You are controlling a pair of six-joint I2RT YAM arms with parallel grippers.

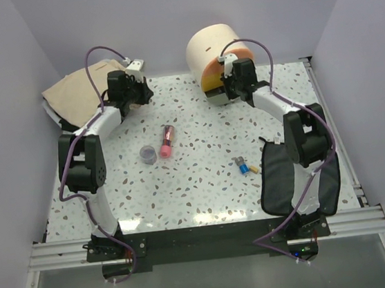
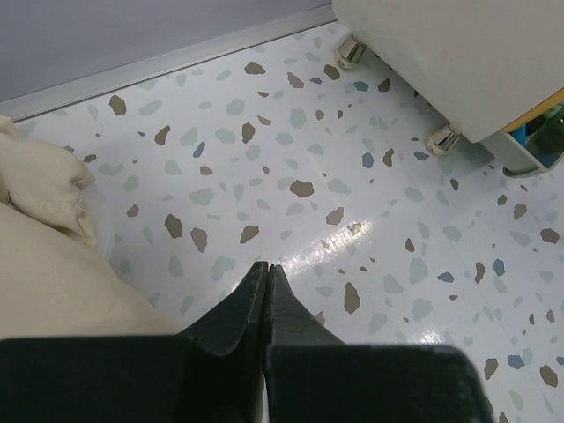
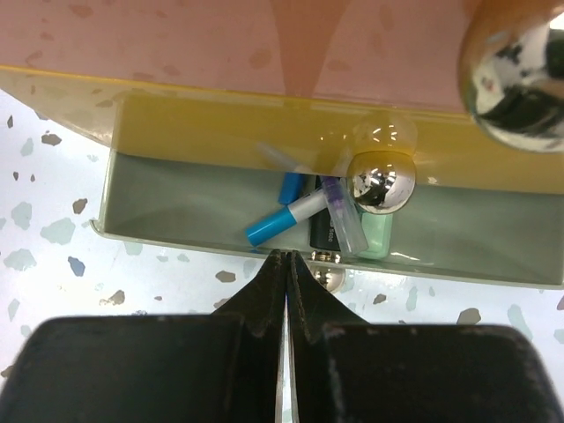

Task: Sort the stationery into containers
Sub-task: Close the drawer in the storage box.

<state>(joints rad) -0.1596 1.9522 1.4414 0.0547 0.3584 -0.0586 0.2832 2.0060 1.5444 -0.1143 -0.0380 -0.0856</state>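
The cream cylindrical box (image 1: 212,44) lies at the back, its grey-green drawer (image 3: 176,198) pulled out. Inside the drawer lie a blue-capped pen (image 3: 282,220), a clear-capped pen (image 3: 344,213), a black item (image 3: 324,233) and a pale green piece (image 3: 377,236). My right gripper (image 3: 287,256) is shut and empty, tips at the drawer's near rim, just below a silver knob (image 3: 381,181). My left gripper (image 2: 267,266) is shut and empty above bare table, left of the box (image 2: 458,53). A pink tube (image 1: 166,141), a grey pot (image 1: 149,154) and small blue and yellow pieces (image 1: 245,166) lie mid-table. The black pouch (image 1: 278,176) lies at the right.
A beige cloth bag (image 1: 79,91) fills the back left corner and shows beside my left gripper as the bag's cloth (image 2: 44,264). The box's silver feet (image 2: 441,139) stand on the speckled table (image 1: 204,184). Walls close in the sides and back.
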